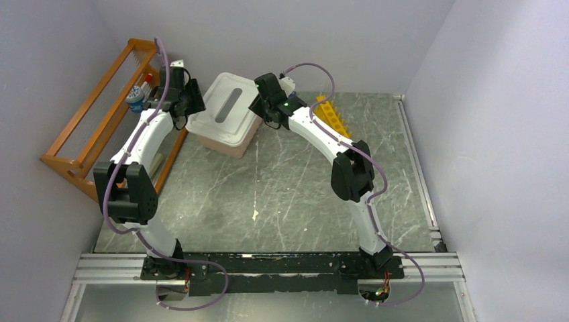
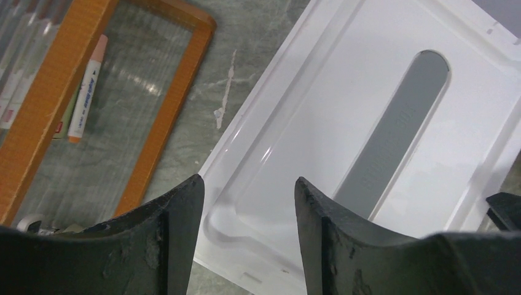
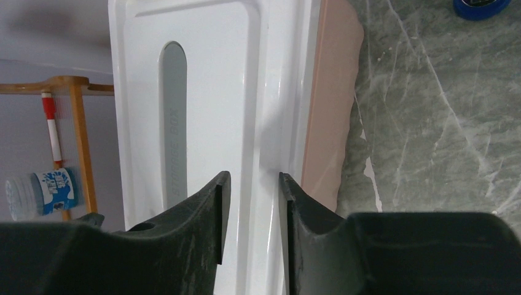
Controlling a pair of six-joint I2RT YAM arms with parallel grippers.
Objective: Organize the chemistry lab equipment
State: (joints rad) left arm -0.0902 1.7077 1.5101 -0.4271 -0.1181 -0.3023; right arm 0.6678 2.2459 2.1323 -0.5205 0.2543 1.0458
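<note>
The pink tub (image 1: pixel 225 142) stands at the back with its white lid (image 1: pixel 227 107) on it. My left gripper (image 2: pixel 249 181) hangs open over the lid's (image 2: pixel 344 123) left corner, and nothing is between its fingers. My right gripper (image 3: pixel 252 175) is open astride the lid's (image 3: pixel 203 92) right rim, with a gap on both sides. Of the lab equipment, a small blue-labelled jar (image 3: pixel 46 193) and a red-and-white tube (image 3: pixel 52 129) sit by the wooden rack. A white pen-like tube (image 2: pixel 86 92) lies under it. In the top view the left gripper (image 1: pixel 191 100) and right gripper (image 1: pixel 263 107) flank the tub.
The wooden rack (image 1: pixel 87 121) leans along the left wall, close to the left arm. A yellow holed rack (image 1: pixel 332 114) lies behind the right arm. A blue round item (image 3: pixel 482 6) sits on the grey table (image 1: pixel 282 194) to the right of the tub (image 3: pixel 332 123).
</note>
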